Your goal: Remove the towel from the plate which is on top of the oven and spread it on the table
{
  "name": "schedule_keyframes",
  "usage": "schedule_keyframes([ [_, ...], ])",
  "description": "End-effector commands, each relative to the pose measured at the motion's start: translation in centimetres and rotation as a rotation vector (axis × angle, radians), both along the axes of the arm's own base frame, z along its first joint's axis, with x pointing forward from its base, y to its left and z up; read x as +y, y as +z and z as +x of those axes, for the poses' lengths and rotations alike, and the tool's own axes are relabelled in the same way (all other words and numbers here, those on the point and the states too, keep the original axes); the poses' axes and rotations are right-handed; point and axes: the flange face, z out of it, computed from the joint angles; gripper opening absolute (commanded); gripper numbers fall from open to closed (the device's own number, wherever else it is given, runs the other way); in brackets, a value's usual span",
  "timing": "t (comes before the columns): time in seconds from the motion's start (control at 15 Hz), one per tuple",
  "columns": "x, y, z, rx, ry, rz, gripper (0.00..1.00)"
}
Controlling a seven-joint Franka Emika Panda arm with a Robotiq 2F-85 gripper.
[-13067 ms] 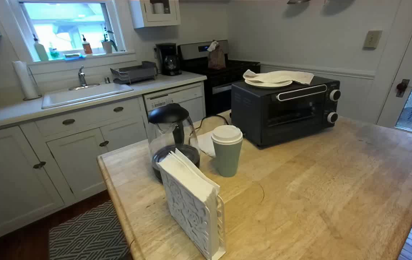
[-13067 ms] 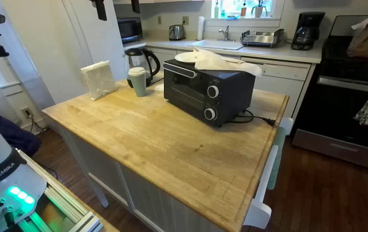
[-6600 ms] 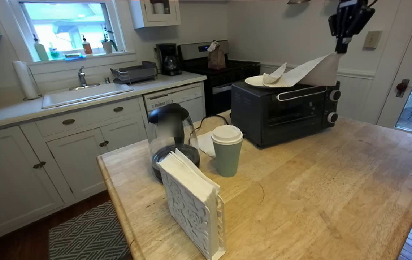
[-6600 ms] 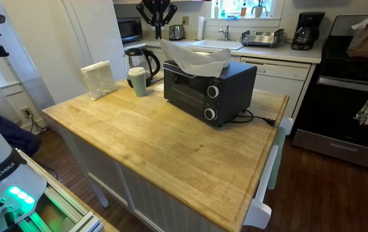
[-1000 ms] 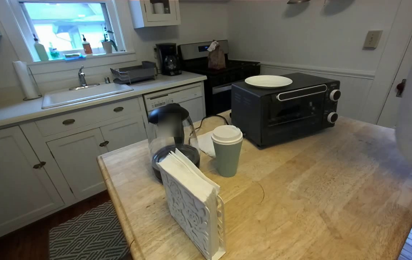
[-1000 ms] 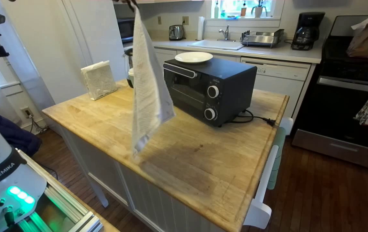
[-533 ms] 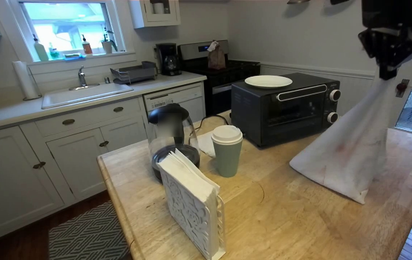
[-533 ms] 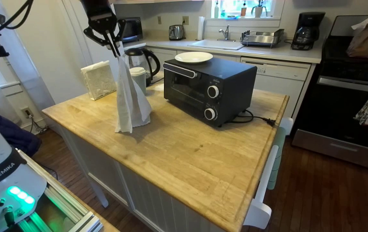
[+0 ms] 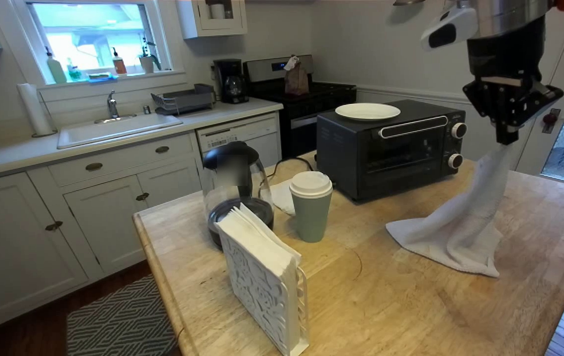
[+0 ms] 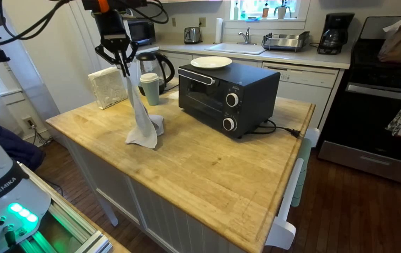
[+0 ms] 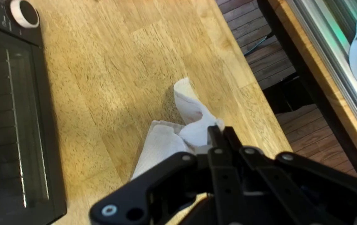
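We see one wooden table (image 10: 193,168), and standing on it one black toaster oven (image 9: 393,153). Above the table we have one gripper (image 10: 125,72); its two fingers are drawn together, pinching the upper end of one white towel (image 9: 464,232). In both exterior views the towel hangs from that grip, while its lower part rests on the table in loose folds, in front of the toaster oven and apart from it. We count one kettle (image 9: 246,184), then one napkin holder (image 9: 257,287) standing upright, packed with napkins (image 9: 262,237) too tightly layered for us to number. On top of the toaster oven we find one round white plate (image 9: 368,111). Near the kettle stands one green cup (image 9: 311,215), upright and lidded. Last, we count two round knobs (image 10: 232,100), one above the other, on the toaster oven's front.
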Motion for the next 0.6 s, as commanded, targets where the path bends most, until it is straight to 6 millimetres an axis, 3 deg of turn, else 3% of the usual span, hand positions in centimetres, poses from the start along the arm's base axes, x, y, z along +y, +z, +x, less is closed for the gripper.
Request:
schedule_keyframes([
  [0.0, 3.2, -0.9, 1.5, -0.033, 0.084, 0.172, 0.01],
  [0.27, 8.6, -2.2, 3.3, -0.113, 0.162, 0.367, 0.01],
  [0.33, 10.0, -2.6, 3.3, -0.102, 0.197, 0.412, 0.29],
  [0.4, 11.0, -2.9, 3.3, -0.090, 0.232, 0.454, 0.31],
  [0.53, 12.3, -2.7, 3.0, -0.060, 0.294, 0.543, 0.44],
])
